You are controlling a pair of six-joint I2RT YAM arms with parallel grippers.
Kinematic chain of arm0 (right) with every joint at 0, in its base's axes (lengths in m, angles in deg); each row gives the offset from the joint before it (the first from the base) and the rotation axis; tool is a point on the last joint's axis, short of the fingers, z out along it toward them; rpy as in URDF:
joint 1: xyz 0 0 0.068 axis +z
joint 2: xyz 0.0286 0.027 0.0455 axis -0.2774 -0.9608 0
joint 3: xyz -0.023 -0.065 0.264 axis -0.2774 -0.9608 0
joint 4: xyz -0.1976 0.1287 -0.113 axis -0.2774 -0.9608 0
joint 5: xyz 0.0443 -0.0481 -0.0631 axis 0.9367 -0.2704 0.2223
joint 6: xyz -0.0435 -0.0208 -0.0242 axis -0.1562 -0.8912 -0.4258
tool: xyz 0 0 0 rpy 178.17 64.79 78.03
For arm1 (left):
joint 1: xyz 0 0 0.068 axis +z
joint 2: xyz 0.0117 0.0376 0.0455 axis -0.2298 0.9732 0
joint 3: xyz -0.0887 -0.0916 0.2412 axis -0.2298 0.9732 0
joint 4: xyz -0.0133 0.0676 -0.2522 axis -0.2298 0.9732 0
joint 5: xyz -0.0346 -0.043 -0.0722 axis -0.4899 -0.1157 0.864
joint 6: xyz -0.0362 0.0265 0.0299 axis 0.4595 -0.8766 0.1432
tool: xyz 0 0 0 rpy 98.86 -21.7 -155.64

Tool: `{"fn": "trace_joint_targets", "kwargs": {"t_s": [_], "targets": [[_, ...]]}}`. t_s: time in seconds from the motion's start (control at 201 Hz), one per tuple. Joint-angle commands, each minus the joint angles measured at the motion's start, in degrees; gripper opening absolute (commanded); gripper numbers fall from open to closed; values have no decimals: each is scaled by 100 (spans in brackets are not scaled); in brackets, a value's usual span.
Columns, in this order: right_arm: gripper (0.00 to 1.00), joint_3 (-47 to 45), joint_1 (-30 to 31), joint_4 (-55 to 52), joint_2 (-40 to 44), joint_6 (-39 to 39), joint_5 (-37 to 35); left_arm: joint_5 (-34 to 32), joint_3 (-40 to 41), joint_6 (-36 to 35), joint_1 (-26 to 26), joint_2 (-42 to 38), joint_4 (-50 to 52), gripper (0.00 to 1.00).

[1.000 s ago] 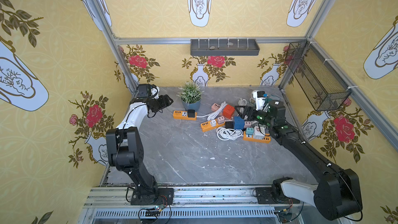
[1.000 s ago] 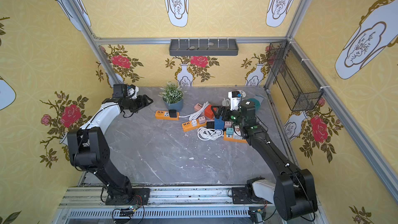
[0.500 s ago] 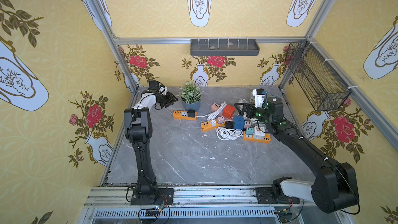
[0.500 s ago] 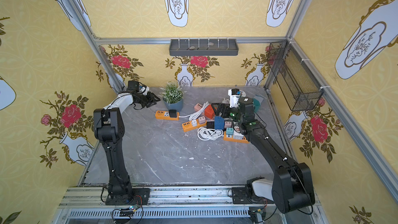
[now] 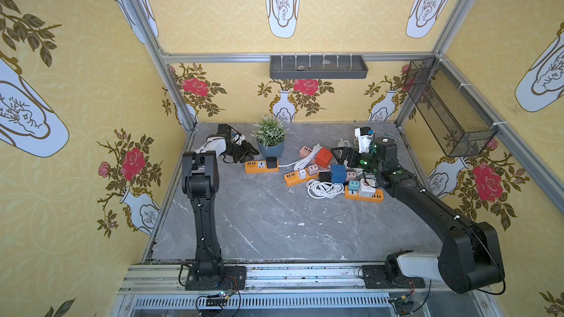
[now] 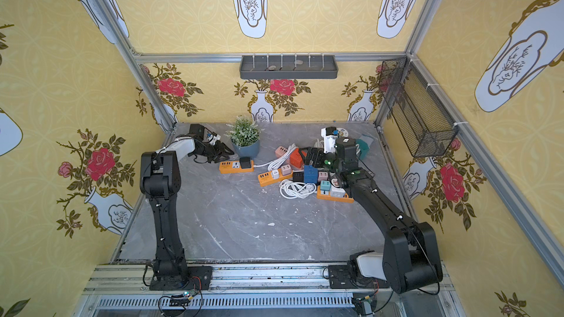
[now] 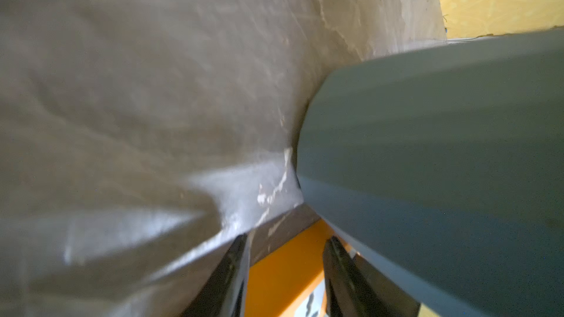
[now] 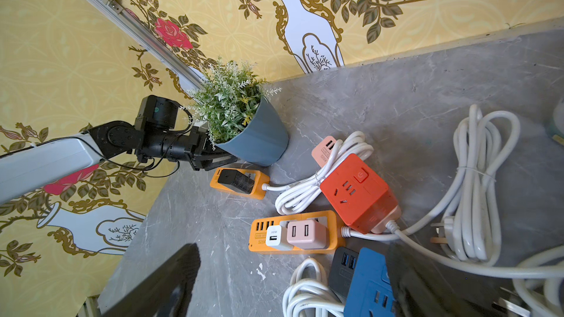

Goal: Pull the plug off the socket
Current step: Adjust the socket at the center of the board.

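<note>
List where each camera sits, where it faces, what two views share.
Top views: high at the front, looking down over the table; left arm and right arm whole in both.
Left wrist: on the left arm, low, facing the pot; left fingers with an orange strip between them.
Right wrist: on the right arm, facing pot and strip; right fingers, spread, plus the left arm.
Shared: both wrist views catch pot and strip.

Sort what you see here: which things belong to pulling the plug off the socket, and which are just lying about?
Job, most likely:
- black plug
- orange strip it sits in
- left gripper, at that strip's end

Lying about:
- pot
- red cube
- blue cube
- white coil
- tray
- basket
</note>
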Motion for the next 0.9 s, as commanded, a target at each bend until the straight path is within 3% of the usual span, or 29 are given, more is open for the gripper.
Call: {"fn": "trace_joint_targets", "kwargs": {"t_s": [0.0, 0.169, 0.388, 0.597, 0.697, 0.812, 0.891], "targets": [[98, -57, -32, 236, 45, 3, 113, 190, 621, -270, -31, -454, 180, 45], [98, -342, -109, 481, 163, 86, 206, 113, 2067, -236, -398, -1314, -78, 46], [98, -519, -194, 466, 355, 124, 305, -469, 3980, 566, -1259, -2509, -1013, 50], [98, -680, -195, 461, 507, 137, 443, -2821, 4717, 707, -2324, -3751, -1193, 68], [98, -536, -94, 444, 307, 344, 680, -3298, 4886, 848, -2798, -3915, -1348, 72], [98, 104, 440, -26, -391, 608, 778, -3036, 5411, 1451, -2899, -4135, -2105, 72], [98, 985, 1123, -1011, -1134, 575, 227, -2879, 5853, 1926, -2878, -4473, -2843, 71]]}}
